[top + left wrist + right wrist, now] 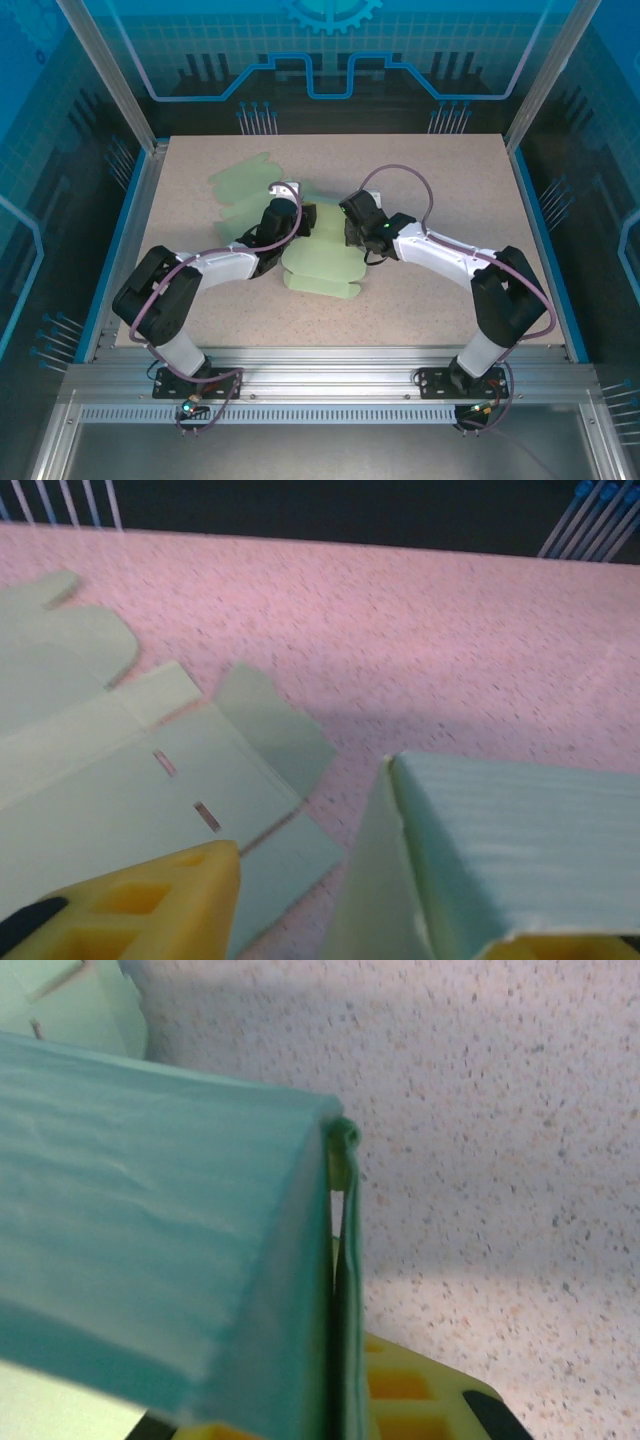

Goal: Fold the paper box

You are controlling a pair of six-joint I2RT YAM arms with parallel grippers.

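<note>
The pale green paper box (322, 268) lies partly folded in the middle of the table, and a separate flat box sheet lies at the far left. My left gripper (305, 218) is at the box's left edge. In the left wrist view it (390, 905) stands open, with one yellow finger (150, 900) above the flat slotted panel (120, 800) and a raised wall (500, 850) next to the other. My right gripper (348, 228) faces it from the right. In the right wrist view it (335, 1400) is shut on the doubled edge of the upright wall (150, 1230).
The speckled tabletop (450, 180) is bounded by blue edges and aluminium posts (110, 80). Both arms reach inward from the near edge, and their cables loop above the box.
</note>
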